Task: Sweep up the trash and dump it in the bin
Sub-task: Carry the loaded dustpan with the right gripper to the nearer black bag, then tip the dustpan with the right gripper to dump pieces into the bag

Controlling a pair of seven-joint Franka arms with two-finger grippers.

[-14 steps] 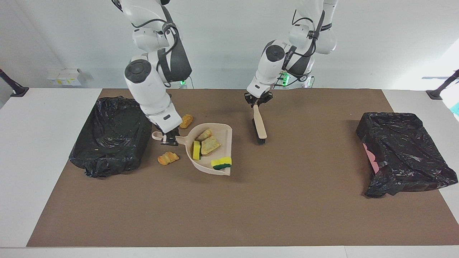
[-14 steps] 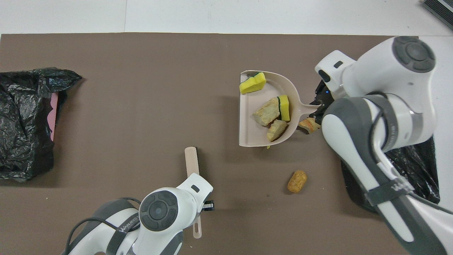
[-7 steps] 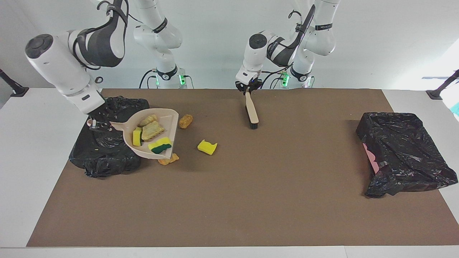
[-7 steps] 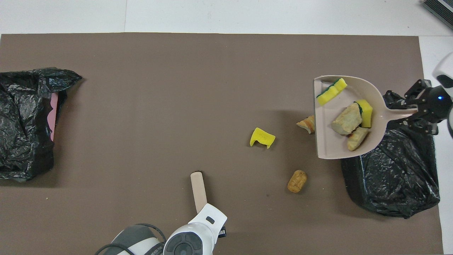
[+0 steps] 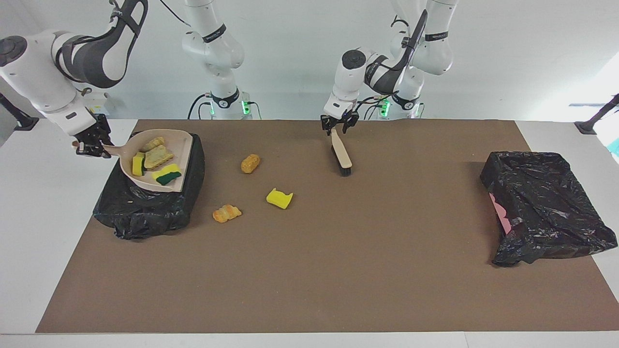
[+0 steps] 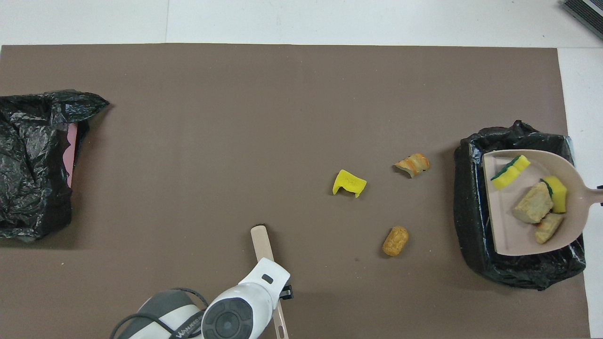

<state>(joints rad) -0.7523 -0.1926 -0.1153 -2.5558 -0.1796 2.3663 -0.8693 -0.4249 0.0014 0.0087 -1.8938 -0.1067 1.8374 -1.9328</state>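
Observation:
My right gripper (image 5: 92, 145) is shut on the handle of the beige dustpan (image 5: 180, 145) and holds it level over the black-lined bin (image 5: 145, 212) at the right arm's end. Several trash lumps (image 5: 155, 157), yellow and beige, lie in the pan (image 6: 506, 226). Three lumps lie on the brown mat: an orange-brown one (image 5: 250, 163), a bright yellow one (image 5: 279, 198) and an orange one (image 5: 226, 212). My left gripper (image 5: 338, 126) is opening at the handle of the brush (image 5: 342, 155), whose bristle end rests on the mat.
A second black-bagged bin (image 5: 546, 208) with a pink edge stands at the left arm's end of the table. The brown mat (image 5: 338, 266) covers most of the table, with white table at both ends.
My right gripper has lifted the dustpan off the mat and carried it over the bin. A yellow lump stayed where the pan had been. The left gripper drew the brush back toward the robots.

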